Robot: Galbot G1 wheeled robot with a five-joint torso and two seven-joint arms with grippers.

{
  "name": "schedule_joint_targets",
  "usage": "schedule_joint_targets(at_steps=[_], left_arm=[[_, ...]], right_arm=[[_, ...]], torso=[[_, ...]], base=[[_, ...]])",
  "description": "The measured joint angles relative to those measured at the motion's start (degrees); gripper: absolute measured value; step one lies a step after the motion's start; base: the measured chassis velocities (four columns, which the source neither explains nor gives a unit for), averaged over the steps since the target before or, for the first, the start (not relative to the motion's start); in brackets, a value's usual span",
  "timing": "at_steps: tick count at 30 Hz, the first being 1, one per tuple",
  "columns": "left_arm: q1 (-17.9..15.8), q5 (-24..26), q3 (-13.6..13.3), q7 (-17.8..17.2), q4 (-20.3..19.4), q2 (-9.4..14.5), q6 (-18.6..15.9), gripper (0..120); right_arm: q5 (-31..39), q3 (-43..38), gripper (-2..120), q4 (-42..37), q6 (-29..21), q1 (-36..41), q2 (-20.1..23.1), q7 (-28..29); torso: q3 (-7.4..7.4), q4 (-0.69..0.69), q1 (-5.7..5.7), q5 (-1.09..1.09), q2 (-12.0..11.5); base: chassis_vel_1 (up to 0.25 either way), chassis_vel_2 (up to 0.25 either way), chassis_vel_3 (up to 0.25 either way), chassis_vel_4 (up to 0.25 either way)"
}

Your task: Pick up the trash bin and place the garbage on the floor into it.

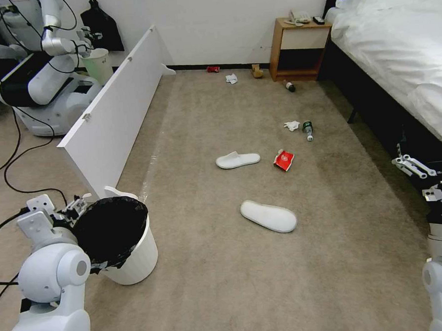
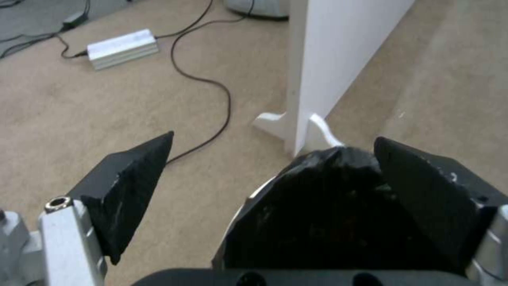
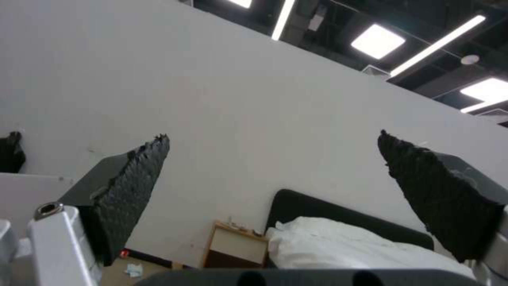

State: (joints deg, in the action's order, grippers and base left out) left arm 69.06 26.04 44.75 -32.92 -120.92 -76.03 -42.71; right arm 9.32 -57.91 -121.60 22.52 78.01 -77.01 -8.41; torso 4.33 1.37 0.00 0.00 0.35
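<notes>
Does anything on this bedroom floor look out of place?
Yes. Litter is strewn over the carpet: two slippers lying apart, a red wrapper, tissues, a bottle. The bin stands upright beside the open left gripper.

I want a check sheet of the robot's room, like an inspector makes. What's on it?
Surface: beige carpet floor, litter scattered.
Job's things: trash bin with black bag, upright by the left arm; two white slippers, red-white wrapper, tissues, bottles, red can.
Clutter: white box on the carpet.
Grippers: left gripper open, its fingers either side of the bin's rim; right gripper open, raised, holding nothing.
Cables: black cable across the carpet.
Surroundings: white panel, bed, nightstand, another robot.
</notes>
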Motion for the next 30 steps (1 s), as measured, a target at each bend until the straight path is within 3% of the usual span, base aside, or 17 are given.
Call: schedule_joint_targets(at_steps=[8,30], left_arm=[[-0.63,0.16,1.37,1.33,6.04,-0.76,0.29,100],[-0.45,-0.77,0.52,2.84,13.6,-1.87,1.25,100]], right_arm=[[-0.02,0.0,100,0.34,0.23,0.05,-0.19,-0.01],[-0.01,-0.03,100,0.86,0.45,-0.07,-0.35,-0.01]], torso=[[0.0,0.0,0.0,-0.01,0.0],[0.0,0.0,0.0,0.0,0.0]], base=[[0.0,0.0,0.0,0.0],[0.0,0.0,0.0,0.0]])
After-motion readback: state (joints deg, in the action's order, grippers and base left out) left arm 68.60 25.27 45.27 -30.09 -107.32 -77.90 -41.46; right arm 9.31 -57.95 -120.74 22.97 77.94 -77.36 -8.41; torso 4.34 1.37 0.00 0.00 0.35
